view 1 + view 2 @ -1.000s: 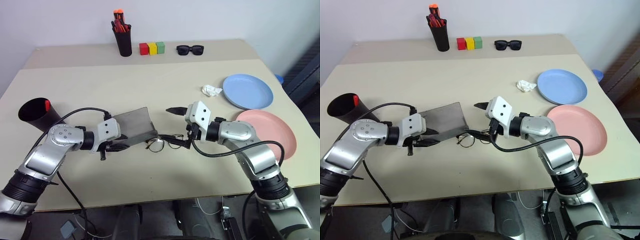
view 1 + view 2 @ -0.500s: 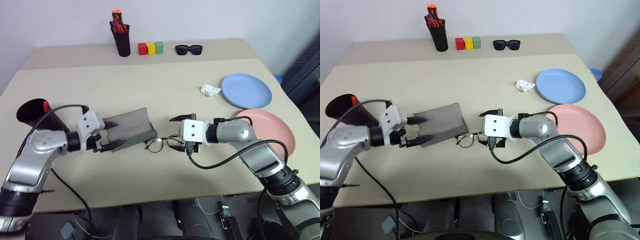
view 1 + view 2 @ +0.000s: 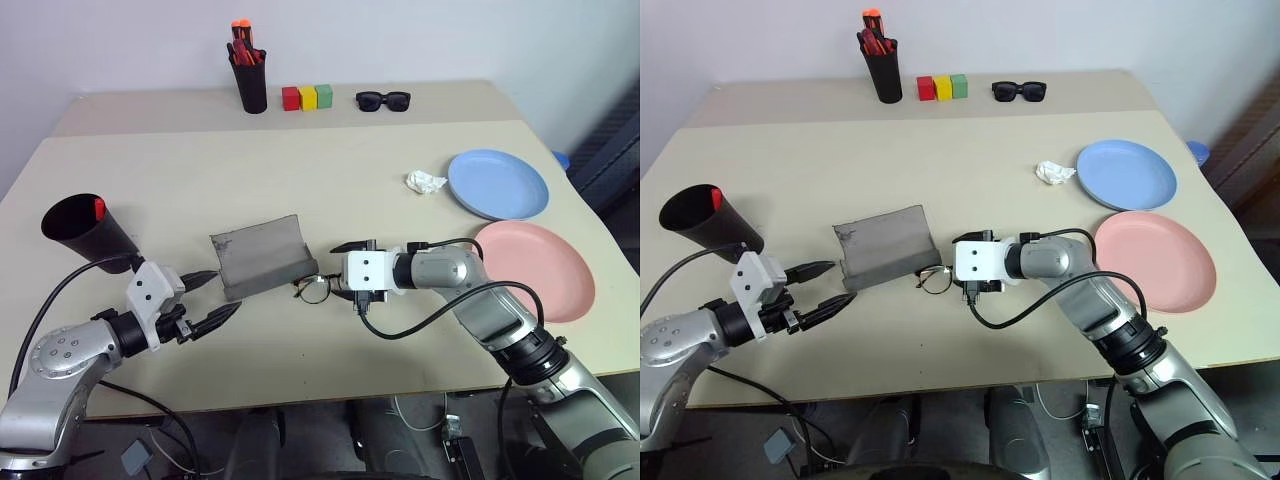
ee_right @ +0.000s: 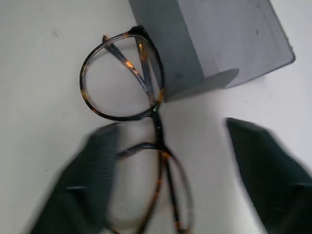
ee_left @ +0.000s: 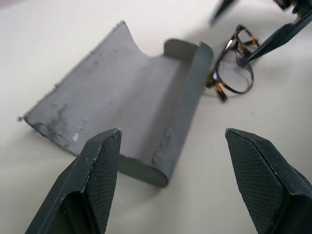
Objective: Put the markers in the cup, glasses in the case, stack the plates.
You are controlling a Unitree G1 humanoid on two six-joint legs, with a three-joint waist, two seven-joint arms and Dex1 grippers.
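- glasses [image 3: 322, 288] lying folded on the table [image 3: 330, 190], just beside the right end of the case [image 3: 262, 258], one lens close against its end wall in the right wrist view.
- case grey and curved like a trough, lying open on the table near its middle, touched by neither tool.
- right tool [image 3: 352, 272] low at the glasses from their right side, fingers spread to either side of the frame in the right wrist view; cannot tell whether touching the frame, not closed on it.
- left tool [image 3: 206, 299] off to the left of the case, fingertips close to its left edge, fingers [image 5: 100, 170] wide apart and holding nothing, aimed at the case.
- cup [image 3: 85, 229] black and tapered, standing upright near the left edge of the table, mouth up, a red-orange tip showing inside at the rim.
- light blue plate [image 3: 497, 183] and salmon pink plate [image 3: 535, 268] side by side at the right edge of the table, rims about touching, not stacked.
- crumpled white scrap [image 3: 424, 181] just left of the blue plate.
- at the far edge: black pen holder [image 3: 249, 84] with bunched red-orange markers, then red, yellow and green blocks [image 3: 307, 97] in a row, then black sunglasses [image 3: 382, 99].
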